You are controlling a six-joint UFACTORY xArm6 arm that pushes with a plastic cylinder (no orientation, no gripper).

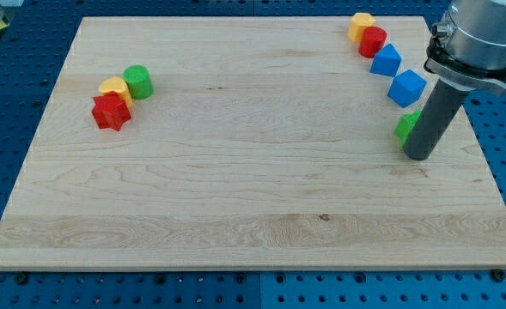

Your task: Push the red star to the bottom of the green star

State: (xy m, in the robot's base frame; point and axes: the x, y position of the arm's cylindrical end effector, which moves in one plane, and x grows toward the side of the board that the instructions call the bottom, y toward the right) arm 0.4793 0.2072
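1. Two task blocks are relevant, and they lie well apart. The red star-shaped block (111,112) sits near the left edge of the pale wooden board (235,189), in the view's upper left. The green block (406,125) that I take to be the green star lies near the view's right edge; its shape cannot be confirmed, because the rod hides most of it.
2. Judged progress: the task is not done and appears barely begun. The red star remains on the opposite side of the board from the green star, and the space below the green star holds no block.
3. Remaining work, as a judgement: carry the red star across the board to the right and settle it just below the green star.
4. Neighbours of the red star: a yellow block (113,86) touches it on the upper side, and a green cylinder (137,81) stands just beside the yellow one. A push from the left may drag these along.
5. End effector: the arm carries no fingers, so nothing is spread, pressed together or pinched. My tip (419,156) rests on the board just beside the green star, on its right and lower side; contact cannot be told.
6. Other blocks in the upper right: a second yellow block (361,24), a red cylinder (373,41), and two blue blocks (387,61) (406,87) in a descending row above the green star.
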